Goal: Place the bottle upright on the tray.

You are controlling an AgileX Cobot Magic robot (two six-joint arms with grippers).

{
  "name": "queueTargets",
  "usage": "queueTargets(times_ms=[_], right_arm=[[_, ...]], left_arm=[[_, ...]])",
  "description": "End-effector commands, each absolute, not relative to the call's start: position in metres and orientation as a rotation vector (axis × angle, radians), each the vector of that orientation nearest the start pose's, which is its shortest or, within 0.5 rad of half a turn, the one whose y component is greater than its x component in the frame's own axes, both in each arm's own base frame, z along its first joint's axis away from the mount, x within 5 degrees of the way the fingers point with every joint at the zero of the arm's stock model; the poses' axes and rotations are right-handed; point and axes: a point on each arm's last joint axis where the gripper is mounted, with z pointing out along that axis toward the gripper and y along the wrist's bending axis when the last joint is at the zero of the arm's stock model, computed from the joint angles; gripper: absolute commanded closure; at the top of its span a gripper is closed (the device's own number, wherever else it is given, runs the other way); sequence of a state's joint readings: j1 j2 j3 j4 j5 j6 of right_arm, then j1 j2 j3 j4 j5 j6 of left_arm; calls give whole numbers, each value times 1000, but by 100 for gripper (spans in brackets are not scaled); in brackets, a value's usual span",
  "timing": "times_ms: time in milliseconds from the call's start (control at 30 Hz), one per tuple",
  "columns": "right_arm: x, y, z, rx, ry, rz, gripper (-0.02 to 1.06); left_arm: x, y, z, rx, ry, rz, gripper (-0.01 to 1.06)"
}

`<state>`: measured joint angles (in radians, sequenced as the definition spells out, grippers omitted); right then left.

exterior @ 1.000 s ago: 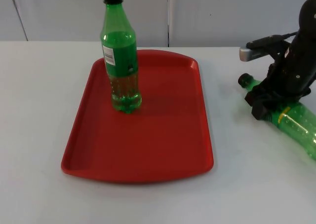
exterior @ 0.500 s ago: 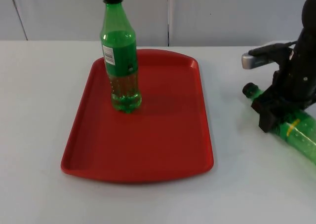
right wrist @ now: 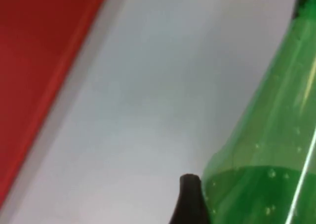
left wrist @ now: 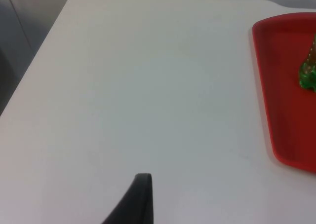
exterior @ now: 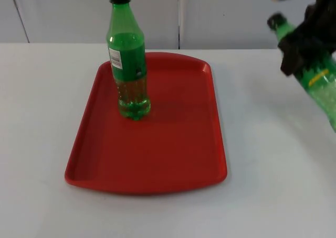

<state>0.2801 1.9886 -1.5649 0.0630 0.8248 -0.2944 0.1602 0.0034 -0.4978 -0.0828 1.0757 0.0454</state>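
Observation:
A green bottle (exterior: 127, 60) with a black cap stands upright on the far left part of the red tray (exterior: 173, 149). Its base (left wrist: 309, 73) and the tray's edge (left wrist: 269, 115) appear in the left wrist view. A second green bottle (exterior: 320, 80) hangs tilted in the air right of the tray, cap up and to the left. My right gripper (exterior: 304, 46) is shut on its upper body. In the right wrist view the bottle (right wrist: 266, 155) lies against one black fingertip (right wrist: 190, 199). My left arm waits over bare table left of the tray; one fingertip (left wrist: 138, 202) shows.
White table surrounds the tray, with a broad free strip between the tray's right rim (exterior: 218, 117) and the held bottle. The grey partition wall (exterior: 220, 12) closes the far side. The table's left edge (left wrist: 34, 61) appears in the left wrist view.
My right gripper has lifted the second bottle off the table, up and slightly right, tilting its neck higher. The bottle on the tray has not moved.

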Motion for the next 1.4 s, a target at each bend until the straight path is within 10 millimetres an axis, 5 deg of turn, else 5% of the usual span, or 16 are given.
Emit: queueTargets(times_ms=[0,267,800,1133,1367], right_arm=[[408,123,252,-717,2526,89,105],[398,129,295,-724,2348,196,105],[389,180,318,-1012,1869,459,105],[378,180,295,-1099,1557,522,105],[388,166,292,-1084,1404,520,105]], left_arm=[[-4,-8,275,-105,2059,16,0],[-4,-8,275,-105,2059,16,0],[-4,-8,275,-105,2059,16,0],[-4,-8,275,-105,2059,18,0],[-4,-8,275,-105,2059,18,0]])
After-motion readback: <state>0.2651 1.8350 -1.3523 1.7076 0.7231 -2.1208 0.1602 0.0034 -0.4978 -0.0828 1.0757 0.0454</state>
